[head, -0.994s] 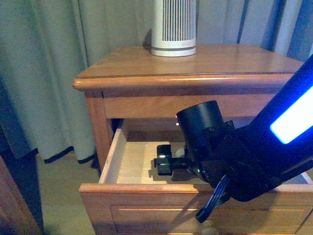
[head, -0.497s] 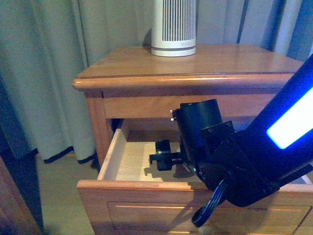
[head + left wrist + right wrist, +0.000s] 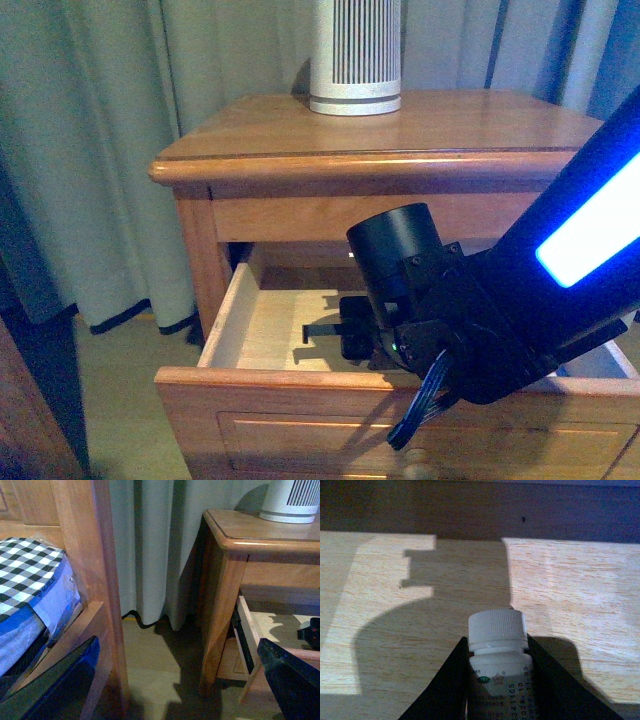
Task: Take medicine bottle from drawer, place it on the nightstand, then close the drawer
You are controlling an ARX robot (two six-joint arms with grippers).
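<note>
With its jaws pinching the medicine bottle (image 3: 498,630) just below the white cap, your right gripper (image 3: 497,652) is working inside the open drawer (image 3: 226,330), where you are completing the pick-up and, by all signs, needing a clean lift over the drawer front toward the nightstand (image 3: 440,125) top.

Right arm (image 3: 520,310), black with a lit blue strip (image 3: 590,235) along its upper link, reaches in from the right and angles downward. A cylindrical housing (image 3: 398,250) stands up at the wrist and a blue cable (image 3: 425,400) loops beneath it. The right claw (image 3: 335,330) points forward and low, its two dark fingers (image 3: 445,690) pressed against either side of the medicine bottle (image 3: 498,630), just below the cap. The left claw (image 3: 175,685), seen only from its own wrist, has its dark fingertips (image 3: 292,677) spread wide apart.
</note>
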